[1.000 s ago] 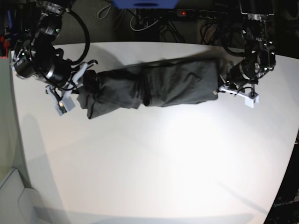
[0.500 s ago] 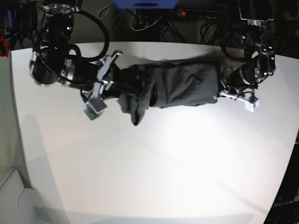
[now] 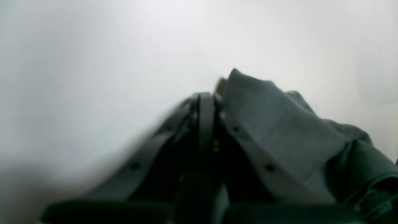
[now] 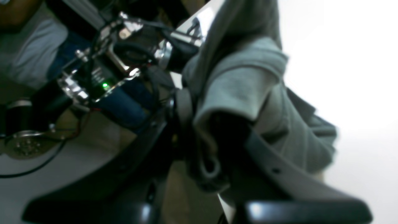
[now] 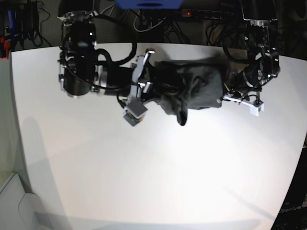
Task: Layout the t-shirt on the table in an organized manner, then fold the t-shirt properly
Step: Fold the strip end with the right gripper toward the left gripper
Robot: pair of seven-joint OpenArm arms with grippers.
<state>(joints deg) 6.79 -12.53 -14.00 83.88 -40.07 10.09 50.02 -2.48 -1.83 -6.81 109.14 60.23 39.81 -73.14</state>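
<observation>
1. We see the white bench (image 5: 158, 167) filling most of the base view, bare across its near half.
2. The t-shirt (image 5: 192, 88) lies bunched along the far side of the bench, strung between the two arms, with one fold drooping toward us near its middle.
3. Our right arm (image 5: 79, 72), on the left of the base view, reaches across toward the middle of the bench, its forearm lying roughly level and its wrist turned toward the cloth.
4. Our left arm (image 5: 259, 67), on the right of the base view, comes down from the far edge and bends in toward the shirt's other end.
5. The right fingers (image 4: 186, 115) pinch a thick roll of grey cloth; the right wrist view shows the fabric draped over and wedged between them, which the base view hides behind the wrist.
6. The left fingers (image 3: 206, 115) are pressed together on an edge of the t-shirt; the left wrist view shows the cloth rising just beside them against the white bench.
7. The right wrist view also shows the other arm's metal joints and a small green light (image 4: 105, 84) beyond the cloth.
</observation>
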